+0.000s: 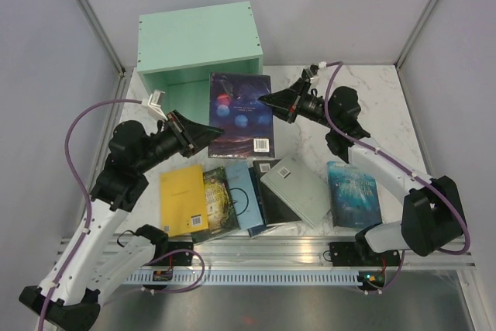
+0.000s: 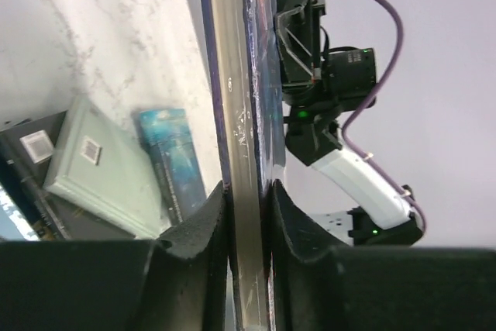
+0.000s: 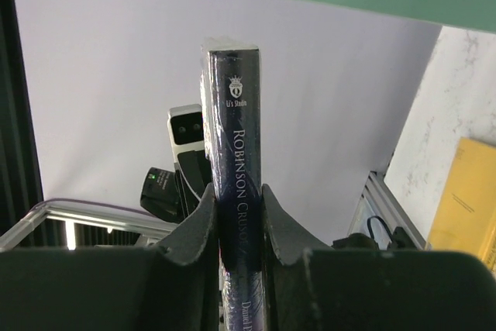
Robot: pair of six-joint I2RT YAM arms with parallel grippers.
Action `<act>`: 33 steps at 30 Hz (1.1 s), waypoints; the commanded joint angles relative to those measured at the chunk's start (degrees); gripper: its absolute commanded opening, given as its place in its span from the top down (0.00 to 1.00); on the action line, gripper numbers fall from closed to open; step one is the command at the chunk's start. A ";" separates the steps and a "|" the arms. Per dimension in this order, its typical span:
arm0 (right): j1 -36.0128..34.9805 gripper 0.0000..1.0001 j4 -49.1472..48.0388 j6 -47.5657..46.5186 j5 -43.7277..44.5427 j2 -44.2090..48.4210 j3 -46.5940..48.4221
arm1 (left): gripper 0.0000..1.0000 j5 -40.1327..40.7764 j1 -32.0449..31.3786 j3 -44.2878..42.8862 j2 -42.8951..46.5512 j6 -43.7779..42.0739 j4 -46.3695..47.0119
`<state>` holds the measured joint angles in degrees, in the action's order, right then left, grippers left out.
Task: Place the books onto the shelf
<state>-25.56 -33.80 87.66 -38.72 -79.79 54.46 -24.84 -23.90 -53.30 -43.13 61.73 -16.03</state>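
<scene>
From above, the blue book (image 1: 240,114) is held just before the shelf's (image 1: 198,36) open side. Left wrist: left gripper (image 2: 246,191) part open around its page edge. Right wrist: right gripper (image 3: 236,195) clamped on its spine.

Seven books (image 1: 240,110), one shelf (image 1: 198,36), a left hand (image 1: 217,131) and a right hand (image 1: 264,99).
</scene>
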 commanded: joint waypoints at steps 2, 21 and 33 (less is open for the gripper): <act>-0.45 1.00 -6.71 5.33 1.19 -0.63 3.81 | 0.76 -8.27 -0.27 -2.07 -1.51 3.82 10.83; -0.54 1.00 -5.40 4.45 1.19 0.07 4.52 | 0.98 -13.04 -0.27 -5.23 -7.14 1.46 12.96; 1.65 0.19 7.17 -2.14 -0.92 1.30 11.46 | 0.98 -22.34 20.44 -21.40 -13.28 -5.75 1.97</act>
<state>-25.04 -29.12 87.57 -38.22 -80.55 63.37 -40.82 -9.23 -69.60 -56.31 58.72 -17.89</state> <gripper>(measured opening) 0.789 0.287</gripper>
